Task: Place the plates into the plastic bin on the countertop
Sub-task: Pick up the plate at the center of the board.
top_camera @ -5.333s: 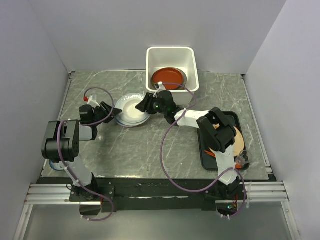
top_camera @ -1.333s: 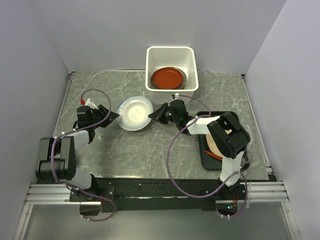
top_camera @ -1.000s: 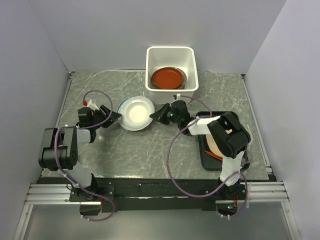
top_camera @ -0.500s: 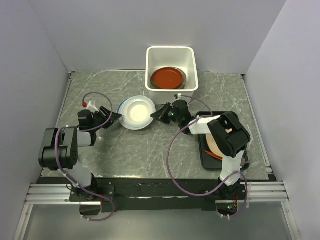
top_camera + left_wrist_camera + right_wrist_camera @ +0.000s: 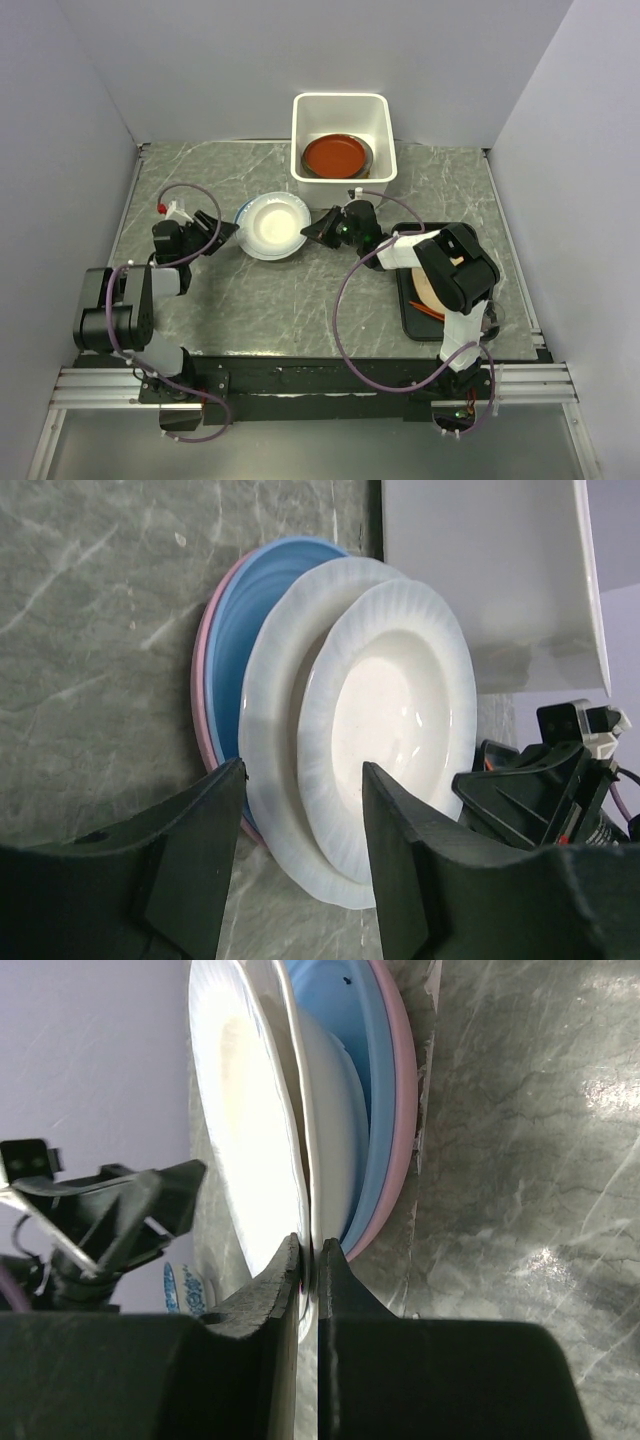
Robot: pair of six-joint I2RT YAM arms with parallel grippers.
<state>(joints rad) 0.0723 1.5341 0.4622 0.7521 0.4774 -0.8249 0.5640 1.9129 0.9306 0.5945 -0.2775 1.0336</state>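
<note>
A stack of plates [image 5: 271,227] lies on the grey marble countertop [image 5: 280,300]: a white plate [image 5: 390,705] on top, a second white one [image 5: 268,770], a pale blue one [image 5: 250,610] and a pink one [image 5: 197,695] at the bottom. My right gripper [image 5: 318,232] is shut on the right rim of the top white plate [image 5: 240,1110], [image 5: 310,1252]. My left gripper [image 5: 224,232] is open at the stack's left edge, jaws apart and empty [image 5: 300,815]. The white plastic bin [image 5: 385,140] stands behind and holds a red-brown plate [image 5: 337,155].
A black tray [image 5: 470,240] sits at the right with a tan plate [image 5: 478,285] on it, mostly under my right arm. A blue-patterned piece [image 5: 180,1285] shows beyond the left arm. The bin's wall [image 5: 490,570] is close behind the stack. Grey walls enclose the counter.
My right gripper stays clamped on the plate rim. My left arm has shifted a little while its open gripper stays at the stack's left edge. The stack has not visibly moved.
</note>
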